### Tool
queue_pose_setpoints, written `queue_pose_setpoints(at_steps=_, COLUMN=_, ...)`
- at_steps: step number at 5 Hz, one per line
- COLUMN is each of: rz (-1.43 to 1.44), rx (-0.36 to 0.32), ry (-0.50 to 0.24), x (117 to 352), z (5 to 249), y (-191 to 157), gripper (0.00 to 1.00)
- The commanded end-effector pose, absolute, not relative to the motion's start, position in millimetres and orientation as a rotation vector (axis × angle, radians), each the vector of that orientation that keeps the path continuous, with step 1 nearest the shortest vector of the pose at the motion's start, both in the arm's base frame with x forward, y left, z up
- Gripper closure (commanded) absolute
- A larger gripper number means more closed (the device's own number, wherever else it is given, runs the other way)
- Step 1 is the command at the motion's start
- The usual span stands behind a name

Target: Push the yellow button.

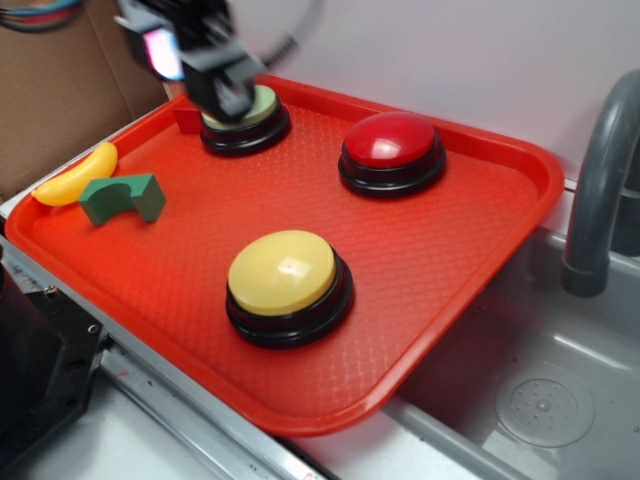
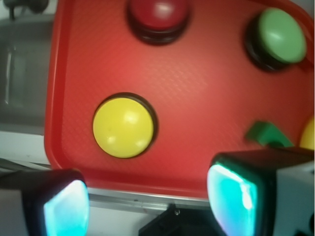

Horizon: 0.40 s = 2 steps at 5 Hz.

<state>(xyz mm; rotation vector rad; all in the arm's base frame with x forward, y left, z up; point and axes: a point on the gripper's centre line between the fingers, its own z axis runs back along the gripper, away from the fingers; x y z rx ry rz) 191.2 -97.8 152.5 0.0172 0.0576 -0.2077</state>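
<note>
Take the red tray [image 1: 480, 300] as your landmark: the yellow button [image 1: 282, 272] sits on it toward the near edge, roughly midway along that side, its glossy dome upright on a black round base and nothing touching it. Your gripper [image 1: 228, 95] is blurred in the exterior view and hangs over the tray's far left corner, in front of the pale green button [image 1: 250, 110] — well apart from the yellow one. The gripper does not touch the green cap. In the wrist view the two fingers [image 2: 66, 204] show at the bottom of the picture with a wide gap between them and nothing held, so the jaws stand spread. The red button [image 1: 392, 142] rests near the tray's far edge, to the right of the green one. Along the tray's left side lies a green arch block [image 1: 122, 198], and just beside it a yellow banana toy [image 1: 75, 176] resting against the tray's rim. Past the tray's right edge you see a grey sink [image 1: 540, 400] and a grey faucet [image 1: 600, 180] standing behind it.
</note>
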Motion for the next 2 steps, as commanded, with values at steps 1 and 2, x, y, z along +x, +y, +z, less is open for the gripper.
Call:
queue_pose_setpoints(at_steps=1, rz=-0.366, rx=0.151, ry=0.038, x=186, z=107, y=-129, gripper=0.0)
queue_pose_setpoints(at_steps=2, rz=-0.436, rx=0.181, ry=0.024, x=173, z=83, y=-107, gripper=0.0)
